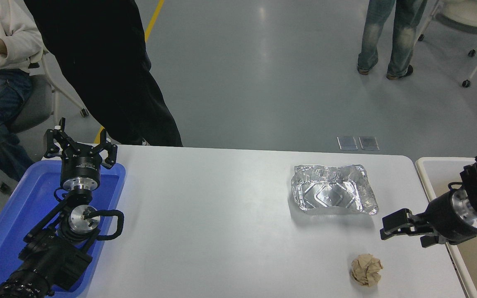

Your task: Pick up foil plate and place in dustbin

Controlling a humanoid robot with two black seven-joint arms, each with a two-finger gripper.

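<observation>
Foil plate not yet grasped; the approach is judged to be the step in hand.

The foil plate [333,195] is seen lying flat on the white table [222,215], right of centre and untouched. Near its near-right corner the right gripper [383,227] is held low, clear of the rim, its jaws slightly parted and empty. A paper ball [366,269] lies nearer the camera. The dustbin [425,165] is set beside the table's right edge. A reach to the wrinkled rim, then a pinch, is called for next. The left gripper [80,145] is parked over the blue tray [10,223], jaws spread.
</observation>
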